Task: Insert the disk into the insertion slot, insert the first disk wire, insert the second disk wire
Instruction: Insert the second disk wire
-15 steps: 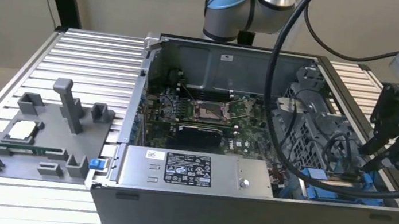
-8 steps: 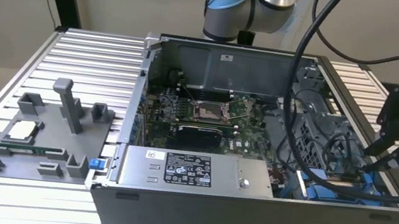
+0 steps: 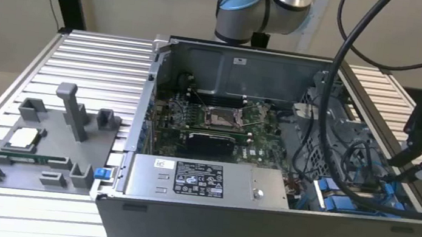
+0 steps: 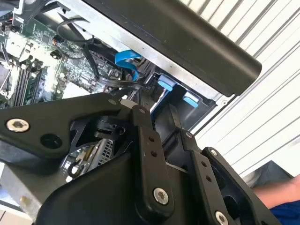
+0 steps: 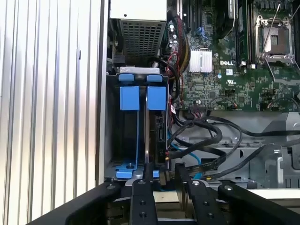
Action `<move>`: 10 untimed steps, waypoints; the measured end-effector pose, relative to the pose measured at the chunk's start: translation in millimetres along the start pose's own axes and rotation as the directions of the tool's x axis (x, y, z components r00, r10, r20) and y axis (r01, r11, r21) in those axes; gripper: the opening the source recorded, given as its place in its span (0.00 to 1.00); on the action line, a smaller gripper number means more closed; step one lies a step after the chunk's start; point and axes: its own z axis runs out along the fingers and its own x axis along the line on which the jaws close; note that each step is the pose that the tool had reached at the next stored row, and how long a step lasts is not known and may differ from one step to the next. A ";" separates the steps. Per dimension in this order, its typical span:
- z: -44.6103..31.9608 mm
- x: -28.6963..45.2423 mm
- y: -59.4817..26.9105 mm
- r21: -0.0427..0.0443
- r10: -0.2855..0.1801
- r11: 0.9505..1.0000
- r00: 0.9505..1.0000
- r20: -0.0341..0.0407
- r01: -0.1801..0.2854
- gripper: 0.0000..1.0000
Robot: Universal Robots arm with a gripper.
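An open computer case (image 3: 261, 235) of grey sheet metal sat on a ribbed aluminium table (image 3: 96, 60). The exterior view gave its whole layout: a green motherboard (image 3: 264, 153) with a square silver processor socket (image 3: 220, 117), and a boxy power-supply box (image 3: 202, 182) with a black-and-white sticker along the near wall. A matte grey moulded fixture (image 3: 52, 146) sat on the table at the exterior view's left. At the exterior view's right, the black, angular tool (image 3: 412, 171) hung over the end of the case among loose black cables (image 3: 353, 155). The first wrist view looked along the insertion slot (image 5: 129, 98), a grey metal bay with glossy bright blue plastic tabs set side by side. It showed what the exterior view could not. One compartment was dark and open, and the other held what looked like the disk (image 5: 157, 136), a thin dark slab seen edge-on between the rails, with black cables curling just beside it. The tool was at the mouth of the bay near the disk's end, and it was spread and not pinching anything. The second wrist view added a flat blue ribbon cable (image 4: 127, 58) looped over the board, the tool's bolted black linkages, and a person's bare forearm above blue clothing beyond the table's edge.
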 end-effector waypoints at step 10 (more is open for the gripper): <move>2.9 4.7 -1.0 -0.003 -0.005 1.000 1.000 0.000 0.005 1.00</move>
